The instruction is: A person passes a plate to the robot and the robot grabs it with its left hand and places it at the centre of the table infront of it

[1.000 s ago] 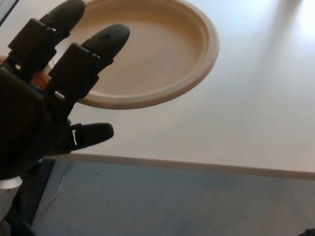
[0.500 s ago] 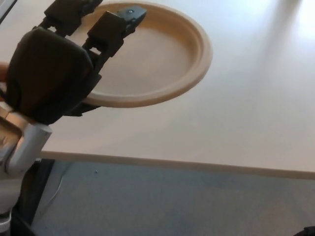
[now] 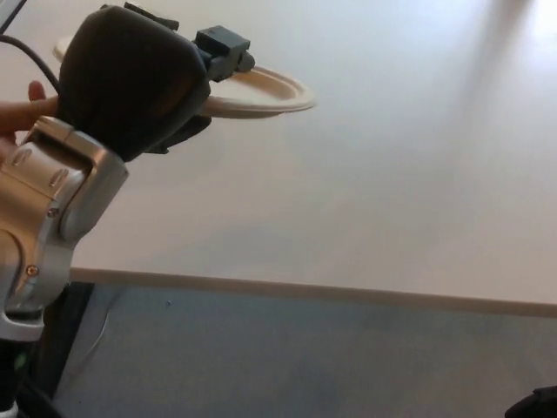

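Fingers (image 3: 222, 48) of the left hand (image 3: 130, 83) fold over the near-left rim of the plate (image 3: 261, 91), one knuckle riding on top of the lip and a dark digit showing beneath it at about 7 o'clock from the plate's middle, so the hand looks clamped on the plate, though its bulk hides most of the contact. Nearest the camera, at 9 o'clock in the picture, sits the silver wrist joint (image 3: 52, 200), and below it the grey floor (image 3: 305, 366) runs along the bench's near edge. Beyond that edge the pale bench (image 3: 392, 174) spreads wide and bare, and the plate hangs above it at about 11 o'clock, tilted so only a thin ellipse of rim and well shows. At 9 o'clock, just behind the robot's hand, a person's fingers (image 3: 26, 109) are close to the plate's far-left side; whether they touch it cannot be told. Of the right hand only a dark bit shows, in the bottom right corner. I judge the plate light, thin and somewhat flexible, likely paper or moulded fibre, with a raised lip that gives purchase but may bend under a hard squeeze. The rim is the sensible place to hold, pinched top and bottom, and a one-sided grip may let the free side droop.
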Available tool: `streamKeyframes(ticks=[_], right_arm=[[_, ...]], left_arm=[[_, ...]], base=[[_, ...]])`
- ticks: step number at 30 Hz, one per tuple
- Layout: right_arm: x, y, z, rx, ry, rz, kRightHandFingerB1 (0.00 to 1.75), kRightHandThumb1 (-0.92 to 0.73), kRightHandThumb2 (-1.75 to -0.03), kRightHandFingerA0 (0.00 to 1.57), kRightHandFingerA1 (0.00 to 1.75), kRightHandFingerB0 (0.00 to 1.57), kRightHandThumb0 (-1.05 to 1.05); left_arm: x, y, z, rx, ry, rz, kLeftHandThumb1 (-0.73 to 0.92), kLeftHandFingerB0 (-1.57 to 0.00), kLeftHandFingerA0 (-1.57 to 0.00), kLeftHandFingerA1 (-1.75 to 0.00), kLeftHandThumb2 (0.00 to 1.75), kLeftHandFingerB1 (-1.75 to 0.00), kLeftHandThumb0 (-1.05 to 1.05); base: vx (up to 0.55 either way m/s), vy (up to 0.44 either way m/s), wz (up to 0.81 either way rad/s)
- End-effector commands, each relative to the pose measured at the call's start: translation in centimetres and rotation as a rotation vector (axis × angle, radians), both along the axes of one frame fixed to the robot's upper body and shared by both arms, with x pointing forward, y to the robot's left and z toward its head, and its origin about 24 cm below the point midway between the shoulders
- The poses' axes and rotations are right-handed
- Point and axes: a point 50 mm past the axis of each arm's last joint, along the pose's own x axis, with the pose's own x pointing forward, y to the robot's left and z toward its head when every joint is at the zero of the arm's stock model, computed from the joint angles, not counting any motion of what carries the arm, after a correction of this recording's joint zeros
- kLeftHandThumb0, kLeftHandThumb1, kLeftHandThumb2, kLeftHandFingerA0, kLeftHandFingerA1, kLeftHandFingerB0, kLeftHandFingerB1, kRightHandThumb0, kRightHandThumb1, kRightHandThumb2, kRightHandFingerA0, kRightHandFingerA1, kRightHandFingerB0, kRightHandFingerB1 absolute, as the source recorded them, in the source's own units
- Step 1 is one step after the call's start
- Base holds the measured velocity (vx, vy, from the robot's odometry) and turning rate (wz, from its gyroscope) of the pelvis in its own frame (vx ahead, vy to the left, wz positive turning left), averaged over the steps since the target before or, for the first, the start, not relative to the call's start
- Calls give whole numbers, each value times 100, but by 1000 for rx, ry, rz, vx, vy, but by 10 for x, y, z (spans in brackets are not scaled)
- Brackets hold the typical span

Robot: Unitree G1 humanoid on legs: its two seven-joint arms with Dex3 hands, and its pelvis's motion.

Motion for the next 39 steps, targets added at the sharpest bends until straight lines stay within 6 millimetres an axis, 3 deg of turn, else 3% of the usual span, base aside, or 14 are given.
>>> streamKeyframes(ticks=[1,7,8,9,22,27,31,34,35,39], right_arm=[[-3,-5,1,-20,22,17,50,-66,-60,58,62,48,-59],[-1,-3,1,-13,18,18,51,-65,-59,61,63,50,-58],[-1,-3,1,-14,20,23,50,-65,-59,60,63,50,-60],[0,-3,2,-18,19,26,50,-65,-59,60,62,49,-60],[7,-2,6,1,-1,20,52,-64,-59,59,65,48,-61],[7,-2,6,-1,1,10,50,-64,-59,61,62,50,-60],[6,-1,6,10,-2,10,51,-64,-59,60,63,49,-59],[7,-1,6,13,-1,6,52,-63,-59,61,64,49,-59],[8,-1,6,9,-5,6,51,-64,-60,63,64,51,-60],[8,-1,6,3,-3,18,51,-64,-60,63,63,51,-62]], left_arm=[[-3,7,-6,22,-27,35,65,-81,-94,-143,61,-53,-25],[-5,9,-10,21,-6,44,72,-80,-90,-145,63,-52,-29],[-5,9,-11,18,2,46,63,-75,-96,-134,79,-60,-38],[-5,9,-10,12,2,43,72,-80,-91,-149,64,-52,-28],[9,-5,-2,-11,-26,-17,67,-81,-96,-146,62,-51,-28],[21,-17,-11,26,-16,-15,65,-81,-98,-147,59,-48,-29],[33,-33,-28,45,28,-54,65,-67,-102,-139,61,-42,-31],[37,-38,-34,63,35,-61,63,-71,-102,-139,60,-43,-31],[40,-45,-40,88,55,-70,56,-80,-101,-141,59,-47,-32],[47,-59,-52,177,80,-79,56,-73,-101,-140,59,-43,-32]], base=[[0,0,0],[0,0,0],[0,0,0],[0,0,0],[0,0,0],[0,0,0],[0,0,0],[0,0,0],[0,0,0],[0,0,0]])
